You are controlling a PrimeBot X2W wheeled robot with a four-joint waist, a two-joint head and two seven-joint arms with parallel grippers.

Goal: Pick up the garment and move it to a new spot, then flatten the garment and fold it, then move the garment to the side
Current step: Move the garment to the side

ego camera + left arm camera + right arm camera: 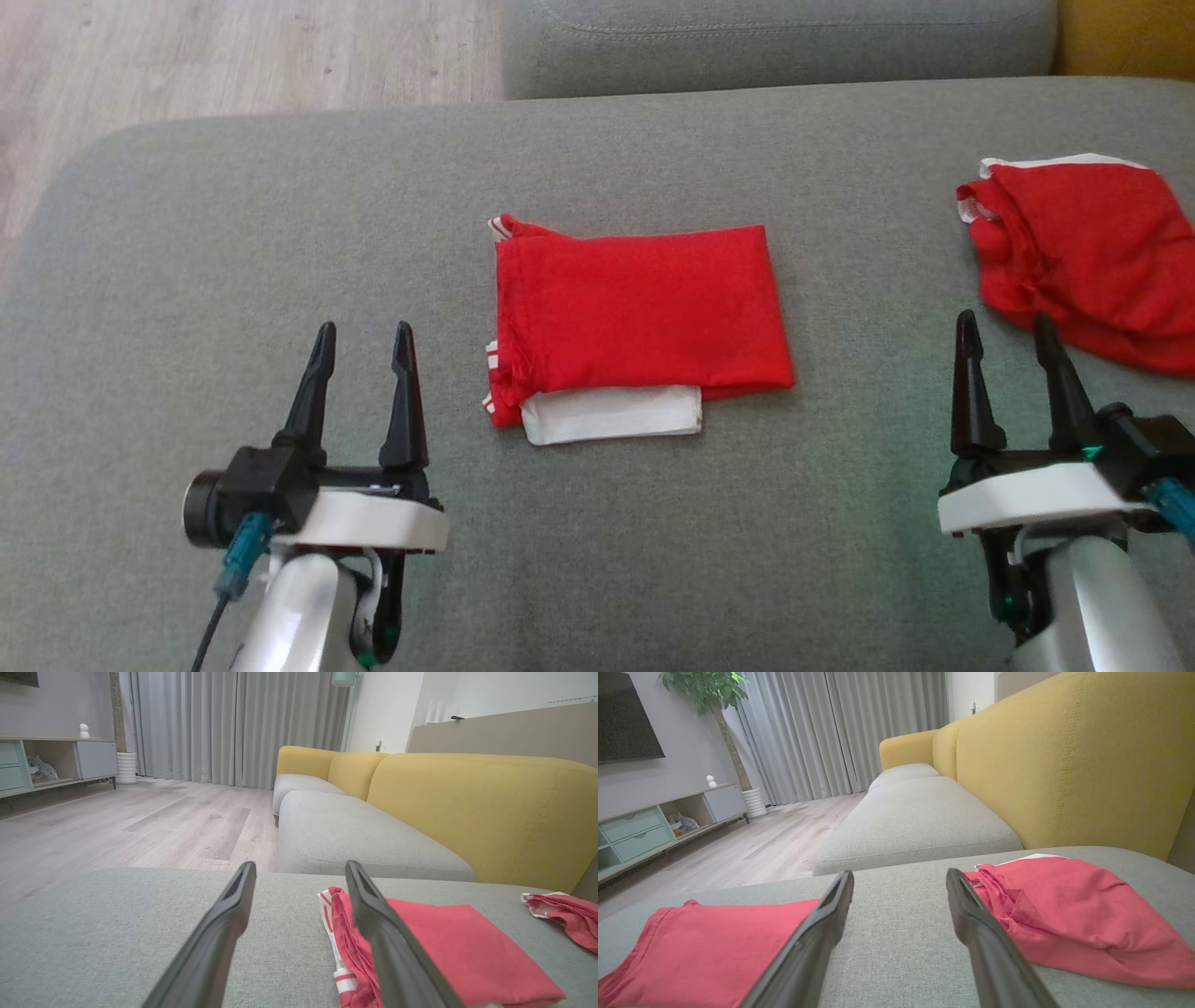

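Garment (639, 313): red, folded to a neat rectangle, a white layer (611, 413) showing along its near edge, lying flat at the middle of the grey seat cushion (233, 233). Second red garment (1083, 252): rumpled, toward the cushion's right edge, well apart from the first. Left gripper (364, 329) over the cushion's near-left part, right gripper (1003, 317) over its near-right part, just short of the rumpled piece. Both have fingers spread, hold nothing and touch no cloth.

Judged stage: fold done, move to the side not yet made. Whether the rumpled piece is finished or waiting cannot be told.

Risks:
- A pinch that takes only the top red layer would peel the fold open on lifting.
- A one-sided grab would let the free end droop and the white layer slip out.
- Dragging over the cushion's textured weave could bunch the lower layers.
- A set-down toward the cushion's right edge could land on the rumpled piece.
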